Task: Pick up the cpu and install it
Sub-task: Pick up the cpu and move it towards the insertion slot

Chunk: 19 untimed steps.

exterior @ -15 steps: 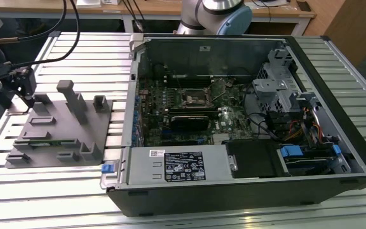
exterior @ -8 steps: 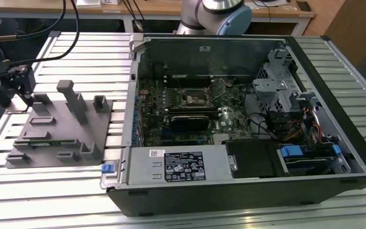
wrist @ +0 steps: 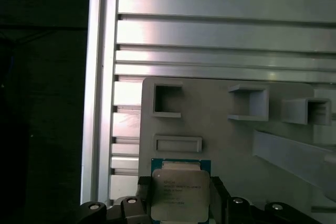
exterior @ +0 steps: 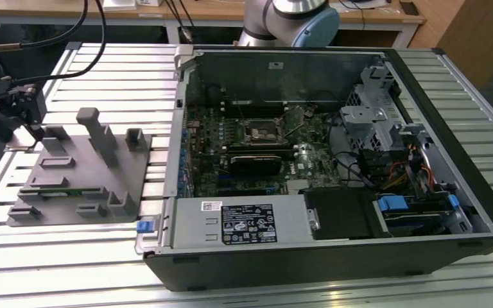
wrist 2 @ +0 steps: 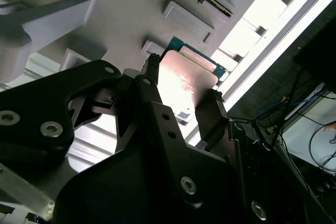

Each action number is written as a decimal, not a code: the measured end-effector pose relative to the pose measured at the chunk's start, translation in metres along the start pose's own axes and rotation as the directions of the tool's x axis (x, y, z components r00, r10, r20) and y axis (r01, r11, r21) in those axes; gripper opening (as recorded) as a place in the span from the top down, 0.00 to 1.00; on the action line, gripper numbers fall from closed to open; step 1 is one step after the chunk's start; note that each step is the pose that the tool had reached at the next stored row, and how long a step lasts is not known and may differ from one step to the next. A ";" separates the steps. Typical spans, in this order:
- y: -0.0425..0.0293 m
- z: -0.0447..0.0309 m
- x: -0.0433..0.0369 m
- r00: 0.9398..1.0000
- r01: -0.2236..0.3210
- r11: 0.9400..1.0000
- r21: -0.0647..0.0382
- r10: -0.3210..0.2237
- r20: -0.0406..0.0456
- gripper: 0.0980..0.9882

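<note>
The cpu (wrist: 181,190) is a small square chip with a silvery top and a green edge. In both wrist views it sits between the black fingers of my gripper (wrist: 181,202), which is shut on it, one finger against each of two opposite sides. The cpu (wrist 2: 185,77) is over the grey plastic fixture (wrist 2: 131,9), held clear of it. In the exterior view my gripper (exterior: 31,128) is at the fixture's (exterior: 84,173) far corner, on that view's left. The black motherboard socket (exterior: 259,131) lies inside the open computer case (exterior: 332,250).
The fixture carries several upright blocks (exterior: 99,138) close to my gripper. The slatted metal table (exterior: 110,77) ends just beyond the fixture on the exterior view's left. Cables (exterior: 67,38) hang above that corner. Drive cages and wiring (exterior: 384,128) fill the case's right side.
</note>
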State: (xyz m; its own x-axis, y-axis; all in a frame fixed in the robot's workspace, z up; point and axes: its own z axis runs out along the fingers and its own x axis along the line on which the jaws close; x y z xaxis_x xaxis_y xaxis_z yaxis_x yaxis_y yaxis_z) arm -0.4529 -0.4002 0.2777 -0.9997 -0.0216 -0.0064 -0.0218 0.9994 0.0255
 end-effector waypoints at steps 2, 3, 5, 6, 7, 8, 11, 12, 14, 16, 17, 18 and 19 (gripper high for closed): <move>0.0002 -0.0012 0.0000 1.000 0.000 1.000 0.000 0.000 0.000 0.52; 0.0002 -0.0019 0.0000 1.000 0.000 1.000 0.000 0.000 0.000 0.52; 0.0004 -0.0030 0.0000 1.000 0.000 1.000 0.000 0.000 0.000 0.52; 0.0005 -0.0035 0.0000 1.000 0.000 1.000 0.000 0.000 0.000 0.52; 0.0006 -0.0041 0.0000 1.000 0.000 1.000 0.000 0.000 0.000 0.52; 0.0007 -0.0047 0.0000 1.000 0.000 1.000 0.000 0.000 0.000 0.52; 0.0009 -0.0063 -0.0001 1.000 0.000 1.000 0.000 0.000 0.000 0.52; 0.0010 -0.0069 -0.0001 1.000 0.000 1.000 0.000 0.000 0.000 0.52; 0.0011 -0.0079 -0.0001 1.000 0.000 1.000 0.000 0.000 0.000 0.52; 0.0013 -0.0087 -0.0001 1.000 0.000 1.000 0.000 0.000 0.000 0.52; 0.0014 -0.0091 -0.0001 1.000 0.000 1.000 0.000 0.000 0.000 0.52; 0.0015 -0.0096 -0.0001 1.000 0.000 1.000 0.000 0.000 0.000 0.52; 0.0016 -0.0100 -0.0001 1.000 0.000 1.000 0.000 0.000 0.000 0.52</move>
State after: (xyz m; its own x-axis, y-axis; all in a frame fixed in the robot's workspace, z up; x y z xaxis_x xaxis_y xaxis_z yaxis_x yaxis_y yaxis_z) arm -0.4529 -0.3988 0.2878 -0.9997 -0.0216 -0.0064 -0.0218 0.9994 0.0255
